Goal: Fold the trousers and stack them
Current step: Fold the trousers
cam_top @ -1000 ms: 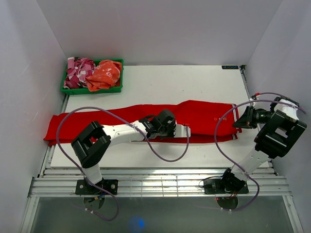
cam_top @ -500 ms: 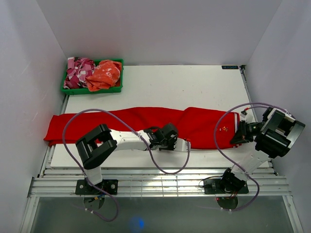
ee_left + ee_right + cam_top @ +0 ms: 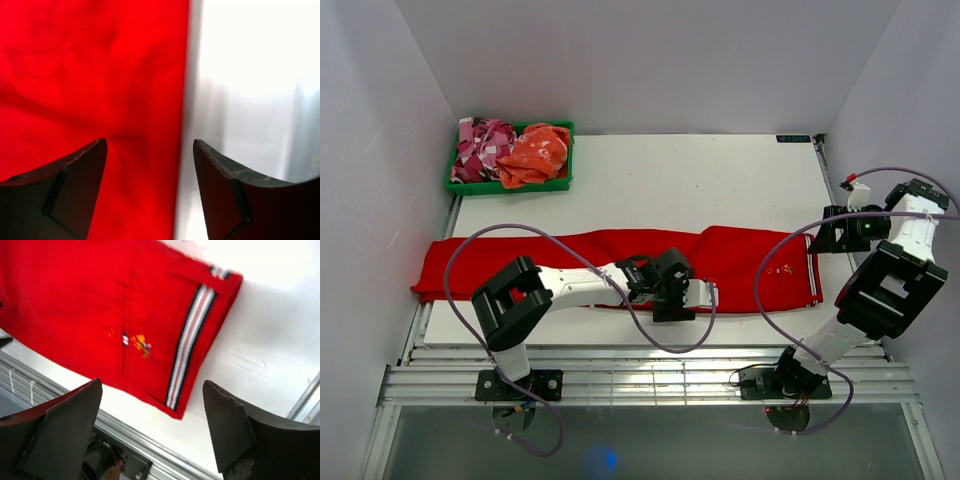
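We have the trousers (image 3: 620,255) flat along the surface's (image 3: 700,180) near side. Our left hand (image 3: 150,145) gapes wide over their near edge, right hand (image 3: 827,234) wide off the waistband (image 3: 192,340), both empty. Next, we think: grip one end, fold across.

A white tabletop (image 3: 700,180) fills the middle of the top view. Red trousers (image 3: 560,250) lie flat across its lower half, running from the left edge to their striped waistband at lower right. A green bin (image 3: 510,187) sits at its upper left corner.
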### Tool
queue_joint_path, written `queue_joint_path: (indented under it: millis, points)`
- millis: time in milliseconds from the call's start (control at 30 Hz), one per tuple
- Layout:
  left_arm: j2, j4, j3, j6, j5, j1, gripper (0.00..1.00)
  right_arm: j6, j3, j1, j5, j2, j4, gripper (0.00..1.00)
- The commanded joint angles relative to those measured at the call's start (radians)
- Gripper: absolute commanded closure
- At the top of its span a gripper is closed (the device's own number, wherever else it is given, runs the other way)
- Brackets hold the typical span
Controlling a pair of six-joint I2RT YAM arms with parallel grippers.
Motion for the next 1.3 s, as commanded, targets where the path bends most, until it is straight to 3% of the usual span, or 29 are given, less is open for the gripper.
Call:
queue_joint_path:
  millis: [0, 200, 367, 533, 567, 600, 667, 900, 1067, 1200, 1233, 1267]
  points:
    - [-0.116, -0.071, 0.045, -0.110, 0.114, -0.010, 0.17, 0.110, 0.013, 0.059, -0.095, -0.035, 0.085, 0.13]
    - [-0.248, -0.102, 0.089, -0.267, 0.079, 0.041, 0.10, 0.303, 0.030, 0.149, -0.110, 0.089, 0.234, 0.12]
    - [-0.201, -0.180, 0.242, -0.424, 0.163, 0.327, 0.09, 0.301, 0.049, 0.151, -0.090, 0.223, 0.211, 0.22]
    - [0.033, -0.315, 0.536, -0.484, 0.255, 0.542, 0.14, 0.240, -0.002, 0.155, -0.152, 0.238, 0.146, 0.54]
    - [0.070, -0.347, 0.572, -0.478, 0.283, 0.555, 0.16, 0.200, -0.011, 0.157, -0.149, 0.231, 0.139, 0.63]
    - [0.133, -0.355, 0.600, -0.478, 0.310, 0.561, 0.16, 0.162, -0.022, 0.158, -0.147, 0.224, 0.126, 0.83]
    - [0.181, -0.360, 0.649, -0.469, 0.350, 0.570, 0.17, 0.112, -0.063, 0.162, -0.110, 0.194, 0.122, 0.92]
    - [0.299, -0.343, 0.624, -0.504, 0.420, 0.573, 0.18, -0.030, -0.252, 0.172, 0.103, 0.025, 0.283, 0.92]
    - [0.366, -0.311, 0.632, -0.521, 0.487, 0.573, 0.21, -0.099, -0.356, 0.203, 0.169, -0.096, 0.389, 0.92]
    - [0.386, -0.292, 0.635, -0.513, 0.516, 0.573, 0.34, -0.135, -0.421, 0.243, 0.215, -0.147, 0.441, 0.92]
    - [0.385, -0.291, 0.632, -0.494, 0.524, 0.573, 0.54, -0.133, -0.419, 0.253, 0.224, -0.153, 0.444, 0.92]
    - [0.382, -0.292, 0.626, -0.481, 0.539, 0.573, 0.66, -0.132, -0.409, 0.255, 0.230, -0.150, 0.432, 0.92]
